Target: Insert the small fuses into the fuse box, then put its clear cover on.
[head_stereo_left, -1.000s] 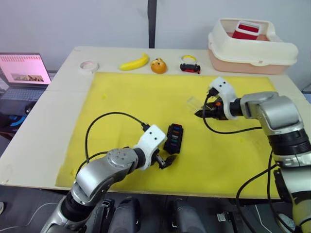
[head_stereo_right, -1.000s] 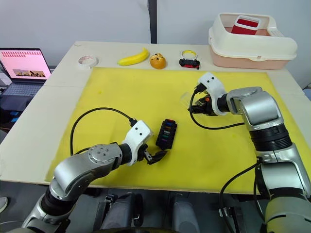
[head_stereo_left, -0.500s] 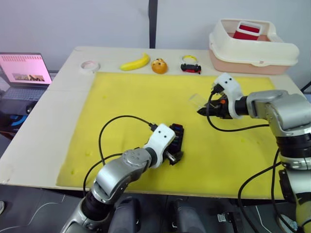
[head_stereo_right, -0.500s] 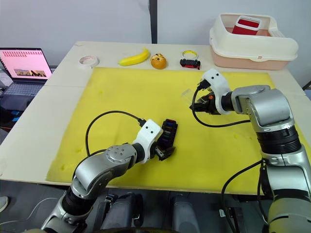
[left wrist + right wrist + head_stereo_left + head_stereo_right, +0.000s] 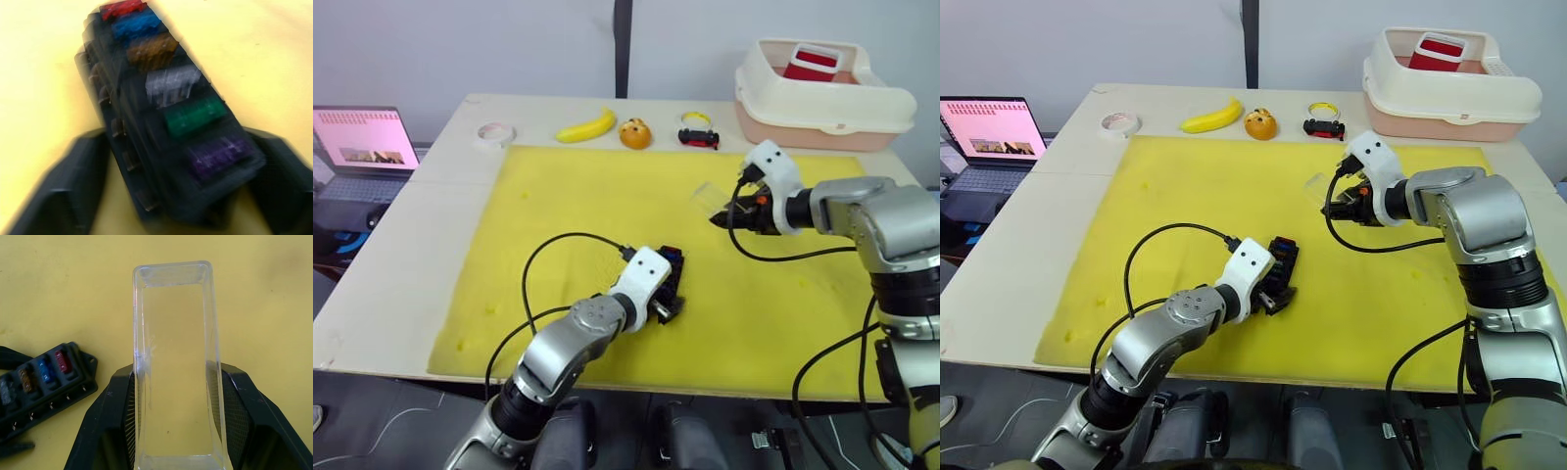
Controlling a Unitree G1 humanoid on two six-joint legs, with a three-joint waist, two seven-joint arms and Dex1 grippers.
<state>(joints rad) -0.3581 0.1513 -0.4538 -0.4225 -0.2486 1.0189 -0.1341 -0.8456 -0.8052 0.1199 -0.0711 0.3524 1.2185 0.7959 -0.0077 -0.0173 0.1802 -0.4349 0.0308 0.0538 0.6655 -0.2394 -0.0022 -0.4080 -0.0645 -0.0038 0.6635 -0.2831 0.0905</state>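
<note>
Between the left gripper's spread fingers, the fuse box is flanked, six fuses seated in its slots. Farther off, the clear cover is clamped between the right gripper's fingers.

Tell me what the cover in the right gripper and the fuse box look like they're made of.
The clear cover looks like thin, glossy, colourless moulded plastic: the yellow mat shows straight through it and its rim catches light. The fuse box looks like black, fairly matte moulded plastic, with notched edges and translucent coloured fuses seated in its slots.
</note>
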